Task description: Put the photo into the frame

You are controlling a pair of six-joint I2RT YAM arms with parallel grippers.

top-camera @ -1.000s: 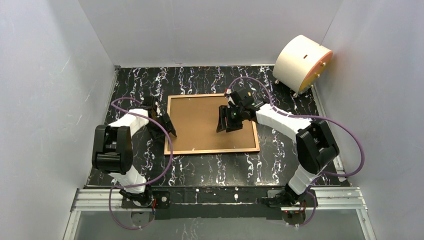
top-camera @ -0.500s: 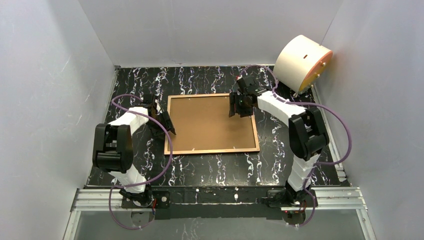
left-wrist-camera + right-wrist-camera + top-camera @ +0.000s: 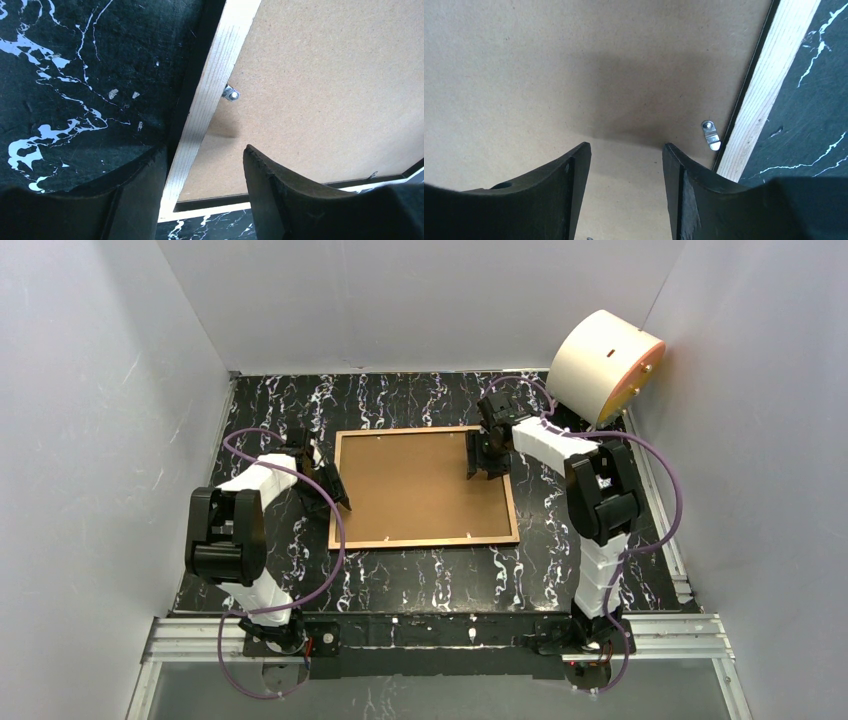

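The frame (image 3: 425, 541) lies flat on the black marbled table (image 3: 400, 400), its light wood rails facing up and the brown backing board (image 3: 420, 490) filling it. My left gripper (image 3: 205, 152) is at the frame's left rail, toward its near-left corner. My 2 fingers there stand moderately apart with the rail between them: 1 over the table just outside the frame, the other over the board just inside. They hold nothing, and I cannot tell whether the outer finger touches the rail. A small metal clip (image 3: 230, 93) sits just inside that rail, beyond my fingertips.

My right gripper (image 3: 626, 147) hovers over the board near the frame's far-right corner. Its 2 fingers are also apart and empty, pointing down at bare board. A second clip (image 3: 711, 135) lies just beside 1 of these fingers, against the frame's right rail. A cream round drum (image 3: 605, 365) sits past the frame's far-right corner, apart from it.
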